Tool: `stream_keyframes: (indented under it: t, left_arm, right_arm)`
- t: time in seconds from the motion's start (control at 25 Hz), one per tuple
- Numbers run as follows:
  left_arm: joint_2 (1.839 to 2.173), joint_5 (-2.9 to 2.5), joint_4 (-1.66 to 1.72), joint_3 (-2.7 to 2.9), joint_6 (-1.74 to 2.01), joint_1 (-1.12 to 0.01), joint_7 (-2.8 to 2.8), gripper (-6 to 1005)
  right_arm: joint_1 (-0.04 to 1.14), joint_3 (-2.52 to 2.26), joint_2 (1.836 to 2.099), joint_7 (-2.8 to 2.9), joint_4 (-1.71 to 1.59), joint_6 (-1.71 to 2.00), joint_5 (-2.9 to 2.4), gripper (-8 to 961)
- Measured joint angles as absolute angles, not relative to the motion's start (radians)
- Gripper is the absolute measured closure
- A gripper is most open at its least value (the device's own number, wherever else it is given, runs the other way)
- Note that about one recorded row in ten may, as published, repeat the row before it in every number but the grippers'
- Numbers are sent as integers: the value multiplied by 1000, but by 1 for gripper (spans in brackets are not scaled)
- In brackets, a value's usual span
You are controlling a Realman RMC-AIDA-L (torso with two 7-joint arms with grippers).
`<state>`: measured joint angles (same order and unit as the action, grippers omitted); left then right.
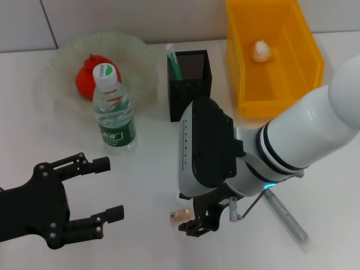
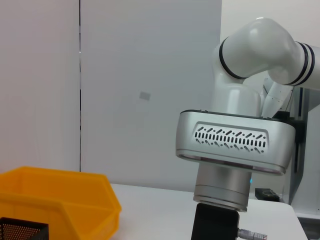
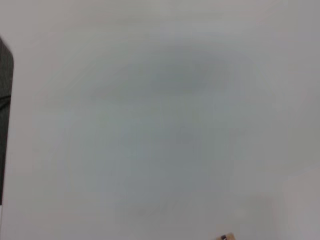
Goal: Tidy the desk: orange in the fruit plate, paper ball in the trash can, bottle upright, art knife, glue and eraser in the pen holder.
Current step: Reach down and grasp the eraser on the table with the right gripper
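Confirm the finished items first. The orange [image 1: 85, 82] lies in the fruit plate [image 1: 59, 63] at the far left. The paper ball [image 1: 261, 51] lies inside the trash can [image 1: 244, 84] at the far right. The bottle [image 1: 113, 110] stands upright on the desk [image 1: 146, 169], just in front of the plate. The pen holder [image 1: 190, 84] stands between plate and can, with a green item showing at its rim; you cannot tell what that item is.

Remaining work, as judged: the eraser [image 1: 180, 216] lies on the near desk, and a slim grey tool [image 1: 287, 215], probably the art knife, lies to its right.

The right hand [image 1: 198, 224] is low over the desk, just beside the eraser. It is part open. The left hand [image 1: 109, 188] hovers at near left, spread wide and empty.

The right wrist view shows only bare desk with a sliver of the eraser at its edge.
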<state>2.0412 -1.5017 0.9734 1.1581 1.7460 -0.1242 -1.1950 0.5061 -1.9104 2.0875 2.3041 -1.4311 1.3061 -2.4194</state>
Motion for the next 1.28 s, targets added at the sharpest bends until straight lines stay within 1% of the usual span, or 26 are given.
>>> stream_keyframes:
  t: [0.76,1.0,1.28]
  left_arm:
    - [2040,-1505,975,1161,1752,-123,-1206,208]
    - [2041,-1505,976,1162,1752,-124,-1206,208]
    - [2042,-1505,977,1163,1752,-125,-1206,208]
  right_arm:
    - [500,-1949,2088,2312,-1427,1264,-2419,369]
    - [501,-1952,2088,2314,-1420,1254,-2419,577]
    - [500,-1951,2088,2315,-1417,1244,-2419,621]
